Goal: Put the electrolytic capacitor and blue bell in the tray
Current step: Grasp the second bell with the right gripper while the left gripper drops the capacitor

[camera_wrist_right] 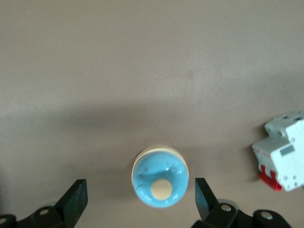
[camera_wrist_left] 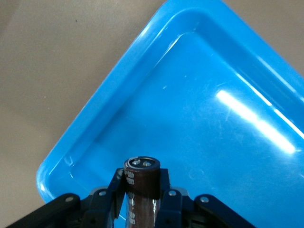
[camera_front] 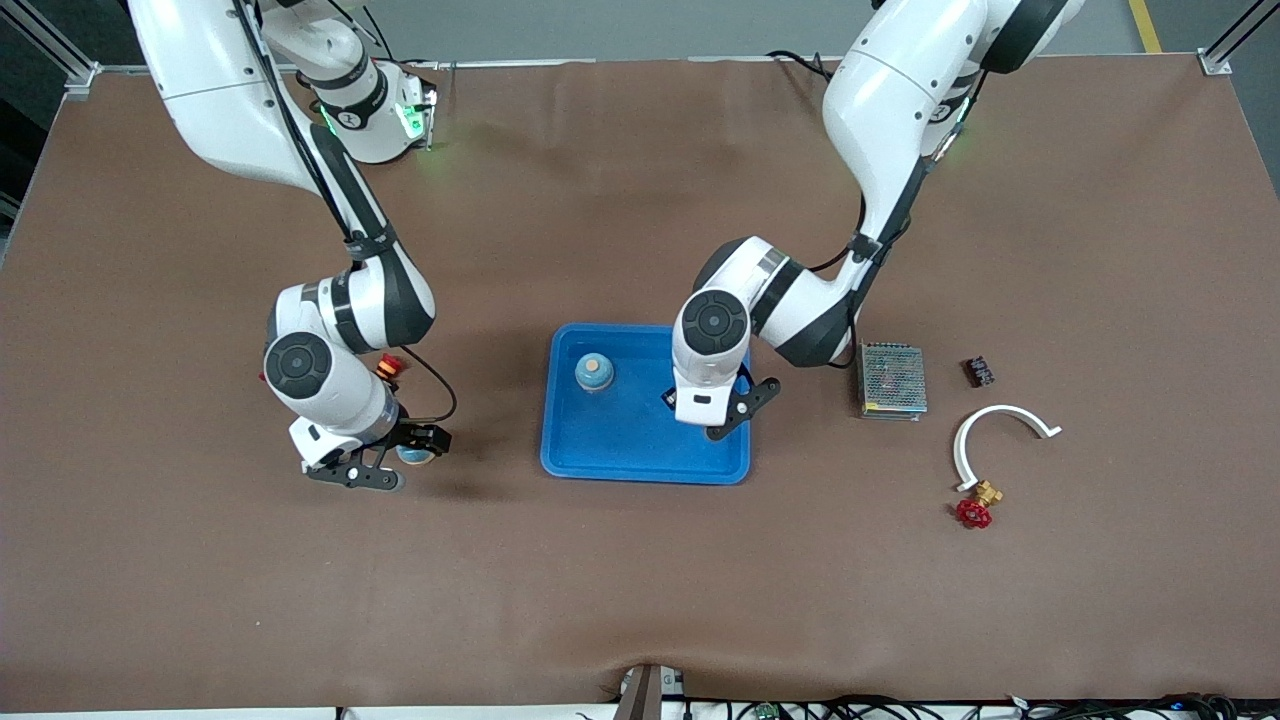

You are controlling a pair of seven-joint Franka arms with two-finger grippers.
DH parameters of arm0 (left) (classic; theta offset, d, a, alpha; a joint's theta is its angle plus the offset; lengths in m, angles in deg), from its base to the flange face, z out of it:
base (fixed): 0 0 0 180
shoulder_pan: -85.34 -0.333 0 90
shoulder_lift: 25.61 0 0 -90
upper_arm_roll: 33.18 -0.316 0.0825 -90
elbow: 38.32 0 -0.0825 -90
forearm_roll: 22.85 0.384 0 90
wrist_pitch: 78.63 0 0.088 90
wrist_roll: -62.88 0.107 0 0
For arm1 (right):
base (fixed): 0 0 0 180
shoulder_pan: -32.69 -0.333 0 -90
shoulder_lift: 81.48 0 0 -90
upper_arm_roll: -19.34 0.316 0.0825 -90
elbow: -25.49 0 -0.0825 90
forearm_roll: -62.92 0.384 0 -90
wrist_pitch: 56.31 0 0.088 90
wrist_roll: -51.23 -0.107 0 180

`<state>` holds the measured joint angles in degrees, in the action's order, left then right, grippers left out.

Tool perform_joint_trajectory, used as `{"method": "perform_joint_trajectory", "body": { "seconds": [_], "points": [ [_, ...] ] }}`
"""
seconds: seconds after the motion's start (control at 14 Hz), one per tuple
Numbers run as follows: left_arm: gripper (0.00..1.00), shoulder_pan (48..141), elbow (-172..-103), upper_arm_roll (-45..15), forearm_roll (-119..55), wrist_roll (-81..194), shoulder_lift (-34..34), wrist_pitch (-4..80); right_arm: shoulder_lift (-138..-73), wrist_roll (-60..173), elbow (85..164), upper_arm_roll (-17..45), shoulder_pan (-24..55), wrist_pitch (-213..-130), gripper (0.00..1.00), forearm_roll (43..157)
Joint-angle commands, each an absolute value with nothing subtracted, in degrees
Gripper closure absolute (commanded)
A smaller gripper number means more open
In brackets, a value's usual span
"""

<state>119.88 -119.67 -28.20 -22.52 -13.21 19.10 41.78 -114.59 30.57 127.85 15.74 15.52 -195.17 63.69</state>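
Note:
My left gripper (camera_front: 672, 400) is shut on a dark brown electrolytic capacitor (camera_wrist_left: 141, 173) and holds it just above the floor of the bright blue tray (camera_front: 640, 465), near a corner of it (camera_wrist_left: 61, 166). One blue bell with a cream knob (camera_front: 594, 372) sits in the tray toward the right arm's end. A second blue bell (camera_wrist_right: 159, 183) stands on the brown table outside the tray. My right gripper (camera_front: 395, 458) is open, with a finger on either side of this bell and not touching it.
A white and red circuit breaker (camera_wrist_right: 284, 149) lies on the table beside the right gripper. Toward the left arm's end are a grey mesh box (camera_front: 892, 380), a small black part (camera_front: 978, 372), a white curved piece (camera_front: 961, 461) and a red-handled brass valve (camera_front: 976, 508).

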Motion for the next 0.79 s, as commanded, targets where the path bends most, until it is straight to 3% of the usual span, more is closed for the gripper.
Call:
{"method": "perform_joint_trajectory", "body": {
  "seconds": [0.0,0.43,0.71],
  "points": [
    [0.93,120.50,-122.68,-28.87,-22.24,-13.32,18.42,42.04,-113.47,34.34,130.42,16.88,18.10,-198.59,0.00,63.01],
    [0.93,120.50,-126.90,-28.96,-21.70,-13.49,17.98,42.04,-115.40,34.18,133.50,17.05,18.36,-205.36,0.00,64.32],
    [0.90,120.85,-127.44,-28.96,-21.53,-14.99,17.98,42.04,-116.28,34.00,133.59,17.05,18.10,-205.28,0.00,65.47]
  ]
}}
